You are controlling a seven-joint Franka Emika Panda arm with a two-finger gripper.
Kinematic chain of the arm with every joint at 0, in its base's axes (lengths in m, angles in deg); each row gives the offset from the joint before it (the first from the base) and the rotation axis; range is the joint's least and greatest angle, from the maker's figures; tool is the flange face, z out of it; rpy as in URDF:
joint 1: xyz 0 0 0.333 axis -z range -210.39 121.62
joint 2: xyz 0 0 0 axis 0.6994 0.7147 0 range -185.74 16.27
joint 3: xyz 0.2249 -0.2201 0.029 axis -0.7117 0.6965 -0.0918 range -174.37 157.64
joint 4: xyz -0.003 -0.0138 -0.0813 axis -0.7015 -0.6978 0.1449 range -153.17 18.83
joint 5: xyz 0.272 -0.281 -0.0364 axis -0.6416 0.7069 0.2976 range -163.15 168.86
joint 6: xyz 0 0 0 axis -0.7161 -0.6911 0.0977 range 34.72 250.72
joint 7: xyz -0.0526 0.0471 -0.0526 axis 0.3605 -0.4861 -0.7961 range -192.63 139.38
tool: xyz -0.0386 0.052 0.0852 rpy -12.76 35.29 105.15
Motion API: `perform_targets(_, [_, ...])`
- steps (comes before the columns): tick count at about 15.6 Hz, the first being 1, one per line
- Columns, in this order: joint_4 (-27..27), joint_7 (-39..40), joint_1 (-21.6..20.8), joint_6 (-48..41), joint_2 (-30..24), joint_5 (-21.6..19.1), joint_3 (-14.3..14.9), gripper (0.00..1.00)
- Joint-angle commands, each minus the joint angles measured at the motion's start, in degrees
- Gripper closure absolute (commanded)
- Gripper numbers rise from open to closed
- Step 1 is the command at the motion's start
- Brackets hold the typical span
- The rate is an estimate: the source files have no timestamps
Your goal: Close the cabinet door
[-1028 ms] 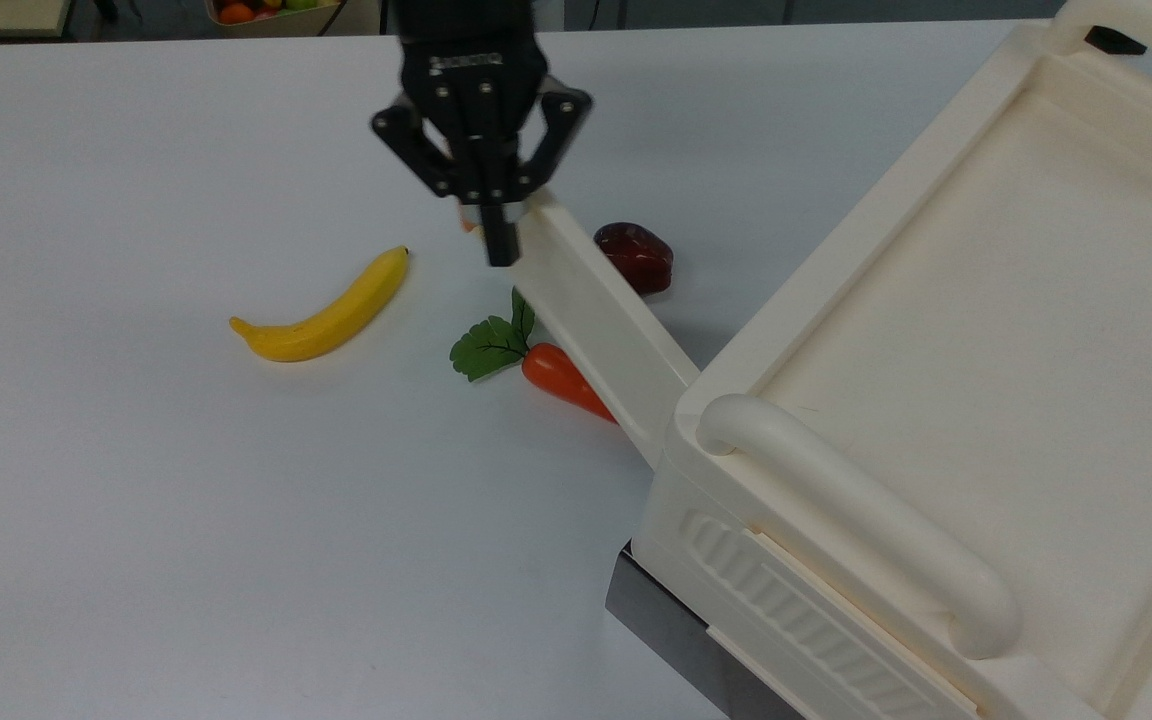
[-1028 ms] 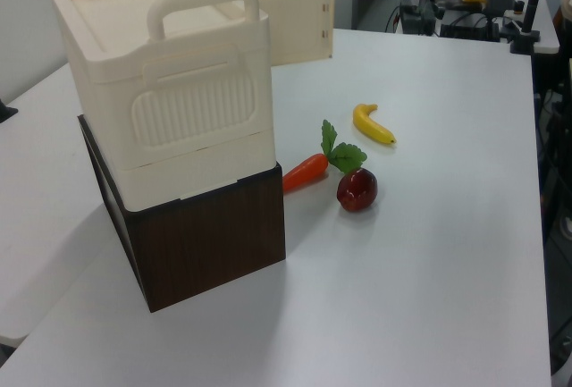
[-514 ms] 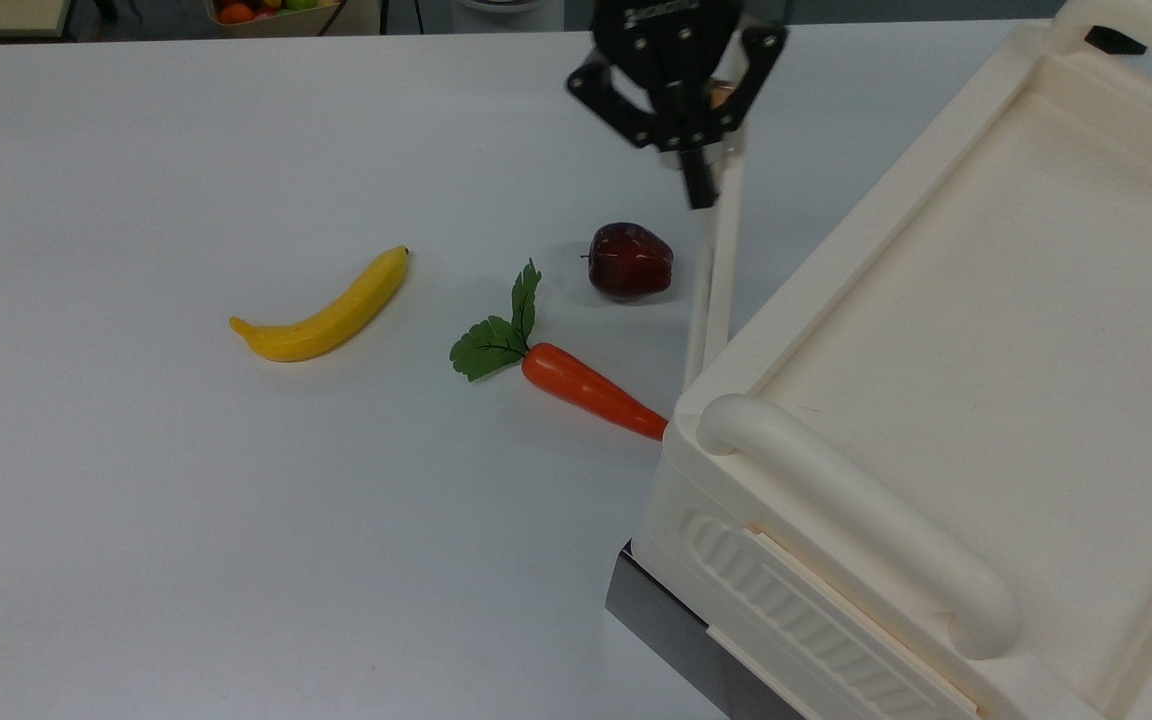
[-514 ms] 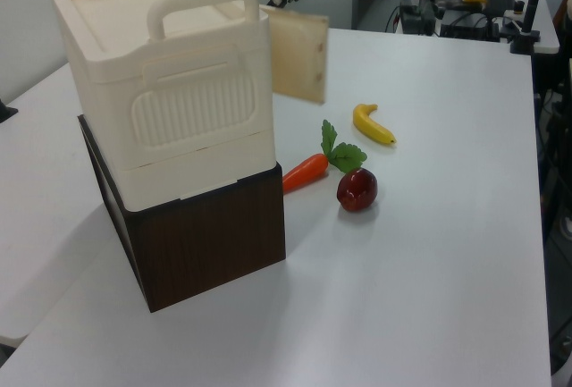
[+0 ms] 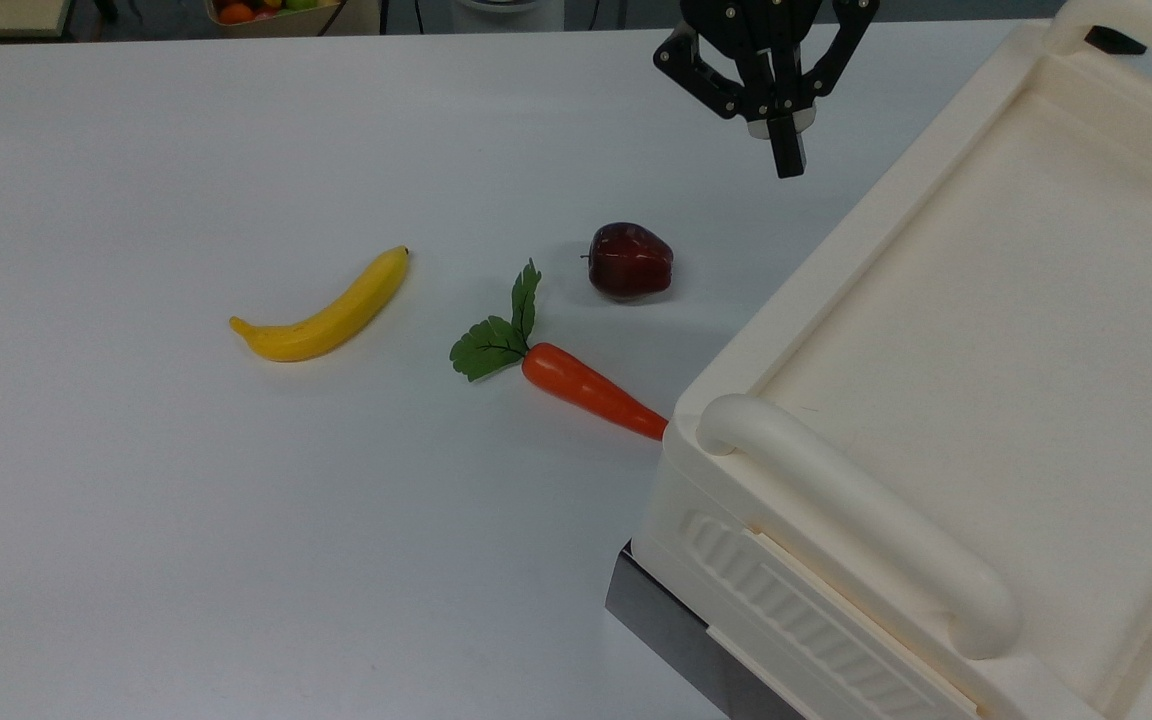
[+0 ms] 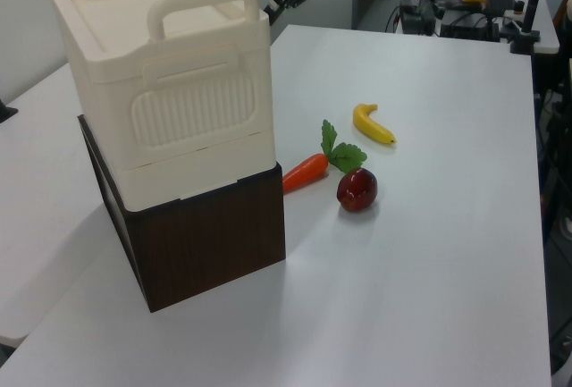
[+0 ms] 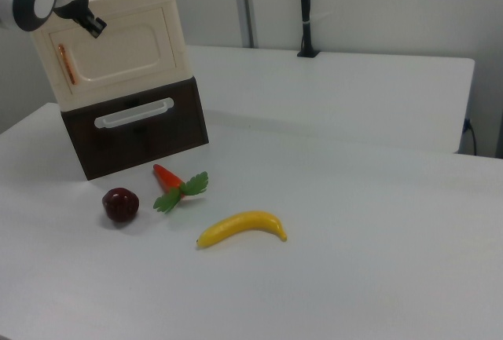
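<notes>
The cream cabinet (image 5: 816,270) fills the top view's right side and stands on a dark brown box (image 6: 206,235). In the right view the cabinet door (image 7: 130,45) lies flush in the cabinet's face, with its copper strip (image 7: 66,63) on the right view's left. My black gripper (image 5: 788,160) hangs just off the cabinet's far side, fingers together and holding nothing. The right view shows the gripper (image 7: 93,24) in front of the door's upper corner by the strip. The gripper (image 6: 273,7) also shows behind the cabinet (image 6: 197,110) in the left view.
On the white table lie a yellow banana (image 5: 324,310), an orange carrot with green leaves (image 5: 576,385) whose tip reaches the cabinet's base, and a dark red apple (image 5: 630,260). The brown box has a drawer with a white handle (image 7: 134,112).
The door swung from wide open over the carrot to flush against the cabinet. My gripper travelled with its free end toward the top view's right and now stands apart from it.
</notes>
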Motion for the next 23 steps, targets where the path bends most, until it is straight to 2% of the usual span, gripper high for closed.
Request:
perform_targets(1, [-0.7, -0.7, 0.1, -1.7, -0.8, 0.8, 0.0, 1.00])
perform_targets(3, [-1.7, -0.3, 0.3, -2.9, -0.8, 2.3, 0.1, 1.00])
perform_targets(6, [-2.1, 1.3, 0.9, -10.3, -0.9, 7.8, 0.8, 1.00])
perform_targets(9, [-2.1, 8.3, 3.8, -20.7, -1.5, 9.4, 1.8, 1.00])
perform_targets(11, [-2.6, 14.2, 5.1, -28.5, -2.1, 10.6, 4.0, 1.00])
perform_targets(15, [-5.8, 20.5, 7.4, -35.9, -4.9, 14.2, 5.5, 1.00])
perform_targets(18, [-7.4, 24.6, 11.0, -40.9, -6.9, 14.4, 5.5, 1.00])
perform_targets(22, [-7.3, 25.2, 13.0, -44.7, -9.5, 13.8, 6.3, 1.00])
perform_targets(23, [-7.2, 25.2, 13.1, -46.2, -9.7, 13.8, 6.4, 0.97])
